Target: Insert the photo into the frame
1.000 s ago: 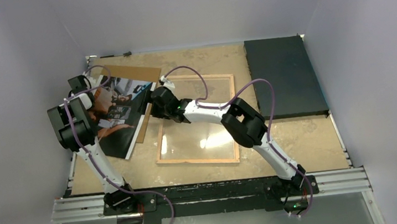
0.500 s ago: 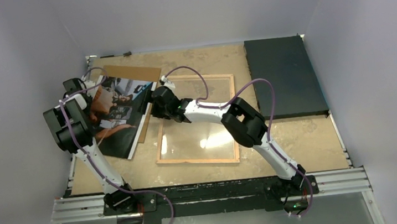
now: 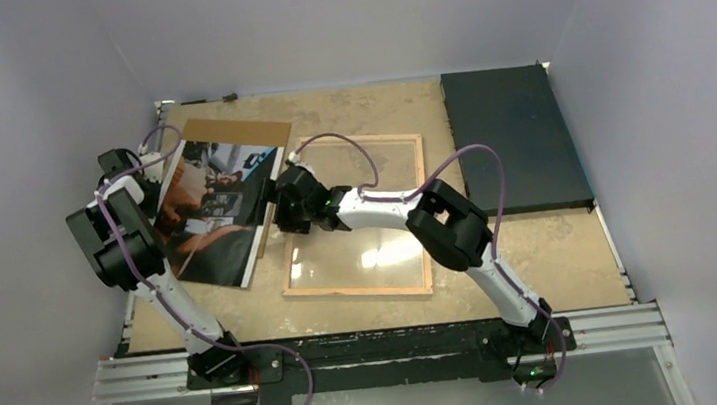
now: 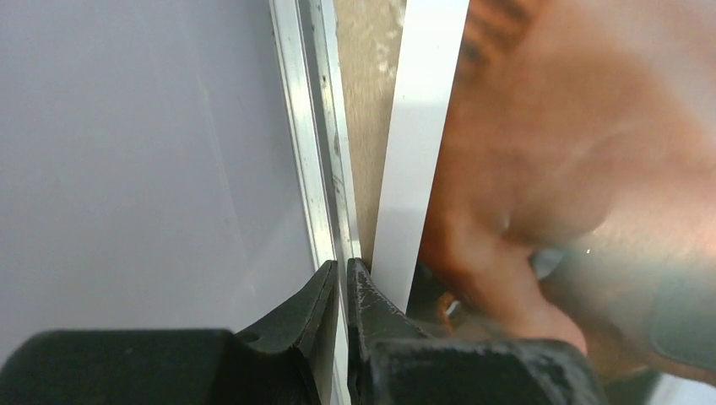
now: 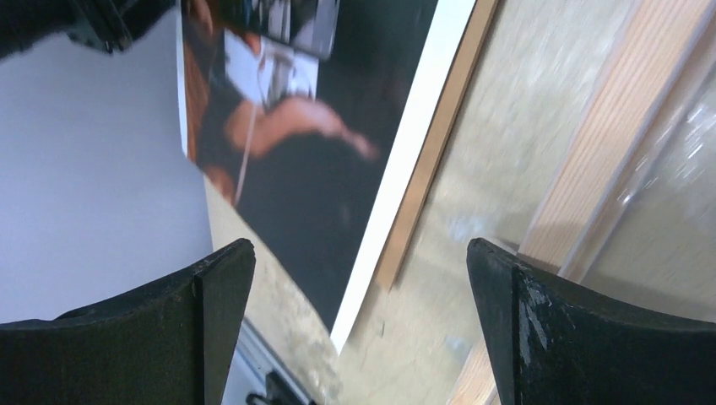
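Top view: the photo [image 3: 213,213] sits on the left part of the table [image 3: 364,101], picture side up and skewed. Its far end rests over a brown backing board [image 3: 246,131]. Its right long edge is just beside the frame [image 3: 359,290] but not over it. I cannot tell whether the print lies fully flat.

The frame lies mid-table, light wood side up, with the clear pane [image 3: 360,253] catching a glare. The photo is not in it yet. A black mat [image 3: 511,136] is at the far right, well apart from both.

Left gripper [image 4: 342,274]: in my left wrist view the fingers are pressed almost together, with only a sliver between the tips and nothing I can see in it. They sit over the aluminium rail [image 4: 317,126] at the table's left edge. The photo's white border runs just to the right of the tips, and I cannot tell if it touches the right finger.

Right gripper [image 5: 359,249]: jaws spread wide and holding nothing. It hovers between the photo's right edge and the frame's left rail. The right wrist view shows, left to right, the dark print with its white border, a thin brown strip of the board, bare table, then the wood rail and pane
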### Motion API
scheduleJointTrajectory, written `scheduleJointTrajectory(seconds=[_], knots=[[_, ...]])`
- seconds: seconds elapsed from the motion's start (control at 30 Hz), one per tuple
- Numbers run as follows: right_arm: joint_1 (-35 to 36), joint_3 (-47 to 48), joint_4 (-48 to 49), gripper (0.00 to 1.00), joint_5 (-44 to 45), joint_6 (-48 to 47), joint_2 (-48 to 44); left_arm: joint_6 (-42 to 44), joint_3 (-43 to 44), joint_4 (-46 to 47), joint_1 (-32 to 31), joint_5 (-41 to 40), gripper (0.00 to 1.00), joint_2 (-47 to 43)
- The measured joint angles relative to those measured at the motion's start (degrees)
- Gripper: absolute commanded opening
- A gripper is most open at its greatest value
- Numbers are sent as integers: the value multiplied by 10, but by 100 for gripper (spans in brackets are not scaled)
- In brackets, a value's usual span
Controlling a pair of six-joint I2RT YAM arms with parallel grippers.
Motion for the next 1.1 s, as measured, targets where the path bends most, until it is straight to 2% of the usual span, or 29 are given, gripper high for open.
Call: scheduleJointTrajectory(seconds=[0.13, 0.3, 0.43, 0.93, 1.1], knots=[[26, -27, -11, 98, -33, 16, -18, 5, -21, -3, 8, 5, 5, -15], [56, -25, -32, 98, -62, 29, -16, 10, -34, -2, 10, 7, 0, -24], [72, -17, -39, 96, -87, 42, -7, 16, -42, -3, 10, 7, 0, -30], [78, 8, -17, 90, -117, 127, 28, 20, -59, -34, 13, 62, 0, -56], [78, -4, 9, 79, -119, 149, 30, 21, -64, -36, 13, 71, 0, -60]])
